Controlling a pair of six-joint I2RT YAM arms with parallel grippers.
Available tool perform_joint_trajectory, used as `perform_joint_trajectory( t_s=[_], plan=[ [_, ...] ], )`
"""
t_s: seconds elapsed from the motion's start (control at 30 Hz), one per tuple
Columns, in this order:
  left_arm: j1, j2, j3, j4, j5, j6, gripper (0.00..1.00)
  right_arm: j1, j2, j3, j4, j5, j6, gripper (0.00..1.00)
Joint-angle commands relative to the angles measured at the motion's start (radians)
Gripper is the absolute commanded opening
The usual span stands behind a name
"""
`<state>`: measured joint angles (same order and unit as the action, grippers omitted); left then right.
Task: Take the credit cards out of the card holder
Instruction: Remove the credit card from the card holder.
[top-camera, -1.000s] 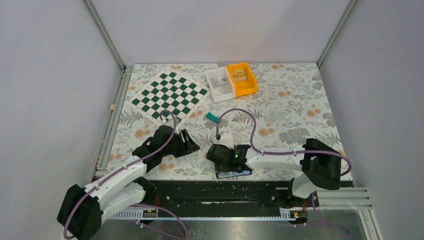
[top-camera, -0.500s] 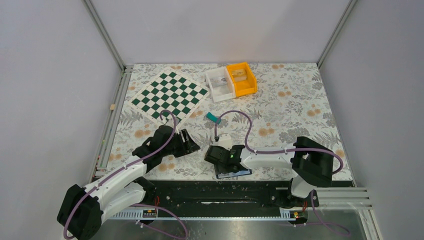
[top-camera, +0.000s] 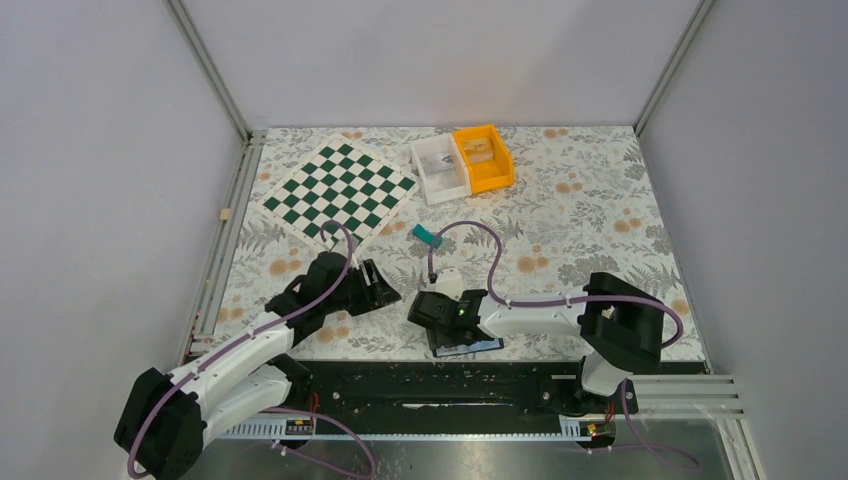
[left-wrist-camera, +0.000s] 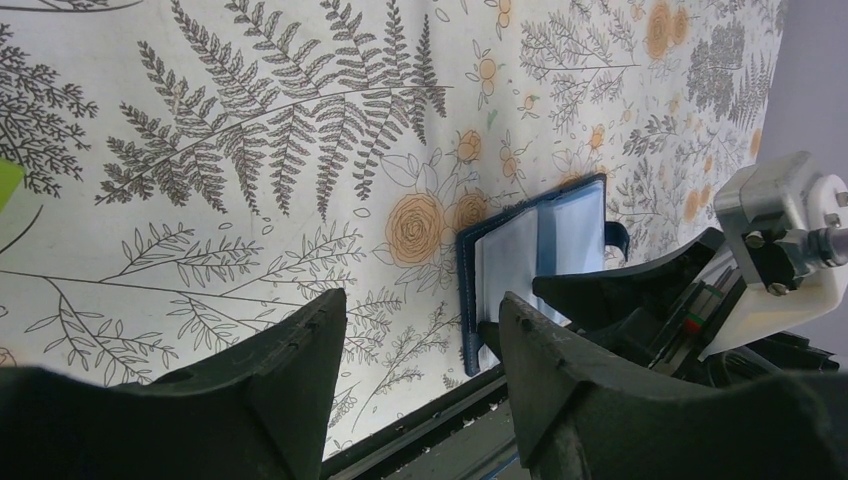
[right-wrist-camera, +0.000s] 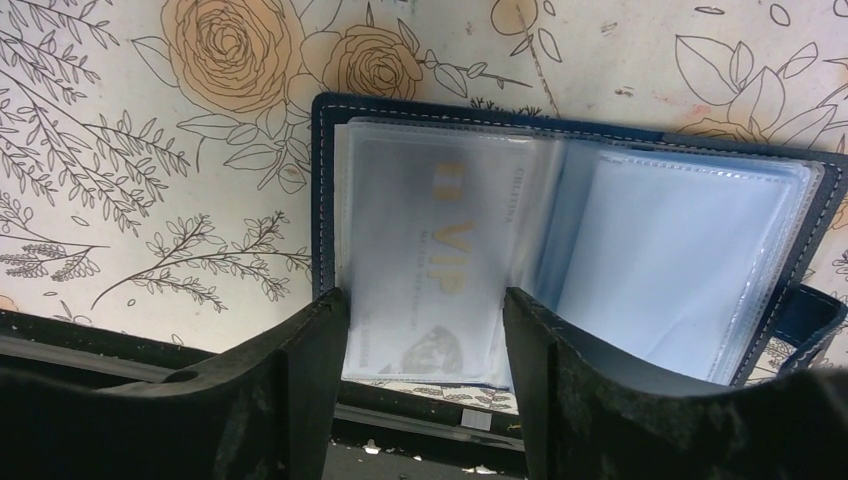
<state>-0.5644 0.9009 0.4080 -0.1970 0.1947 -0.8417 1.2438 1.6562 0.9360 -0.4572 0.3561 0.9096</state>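
The card holder (right-wrist-camera: 322, 190) is a navy bifold wallet lying open at the table's near edge, its snap tab (right-wrist-camera: 805, 315) at the right. Its clear sleeves hold a whitish credit card (right-wrist-camera: 440, 270) with gold VIP lettering on the left and a pale blue one (right-wrist-camera: 670, 260) on the right. My right gripper (right-wrist-camera: 425, 300) is open, a finger on either side of the VIP card's lower end. The wallet (top-camera: 470, 345) lies partly under the right gripper (top-camera: 437, 310). My left gripper (left-wrist-camera: 420, 305) is open and empty, left of the wallet (left-wrist-camera: 530, 250); it also shows in the top view (top-camera: 375, 285).
A green-and-white chessboard (top-camera: 338, 188) lies at the back left. A white bin (top-camera: 438, 170) and an orange bin (top-camera: 482, 158) stand at the back middle. A small teal block (top-camera: 426, 235) lies mid-table. The black rail (top-camera: 450, 378) runs just past the wallet's near edge.
My right arm has shifted slightly left over the wallet and its elbow has swung in. The left arm and the wallet have not moved.
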Motion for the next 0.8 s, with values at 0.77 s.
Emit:
perform_joint_trajectory(
  t_s=[0.77],
  plan=[
    [-0.102, 0.142, -0.028, 0.192, 0.152, -0.031, 0.51, 0.006, -0.094, -0.046, 0.042, 0.018, 0.027, 0.51]
  ],
)
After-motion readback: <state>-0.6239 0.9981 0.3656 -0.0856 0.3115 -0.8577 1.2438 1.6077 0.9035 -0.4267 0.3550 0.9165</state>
